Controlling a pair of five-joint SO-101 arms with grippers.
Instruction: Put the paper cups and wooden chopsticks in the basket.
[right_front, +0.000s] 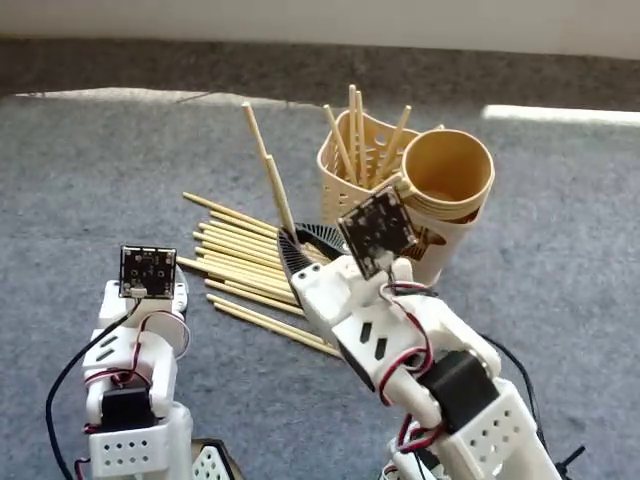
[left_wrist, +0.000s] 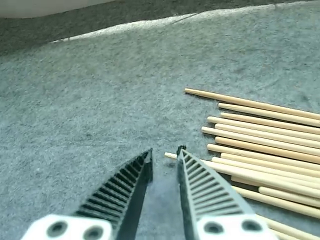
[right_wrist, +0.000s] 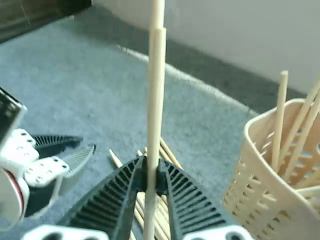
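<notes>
- Right gripper (right_wrist: 152, 177): jaws clamped on a pair of held chopsticks (right_wrist: 156, 90); the pair stands nearly upright above the middle of the grey mat (right_front: 520, 300), just left of the basket (right_front: 345, 185).
- Basket: toward the mat's far edge, right of middle; several standing chopsticks (right_front: 357, 125) lean inside it.
- Paper cups (right_front: 447, 175): stacked, mouth up, against the basket's right side and touching it.
- Loose chopsticks (right_front: 245, 265): lying side by side on the middle of the mat, between the two arms.
- Left gripper (left_wrist: 165, 157): jaws slightly apart, gripping nothing; low over the mat at the left ends of the loose chopsticks, one tip just beside a fingertip.
</notes>
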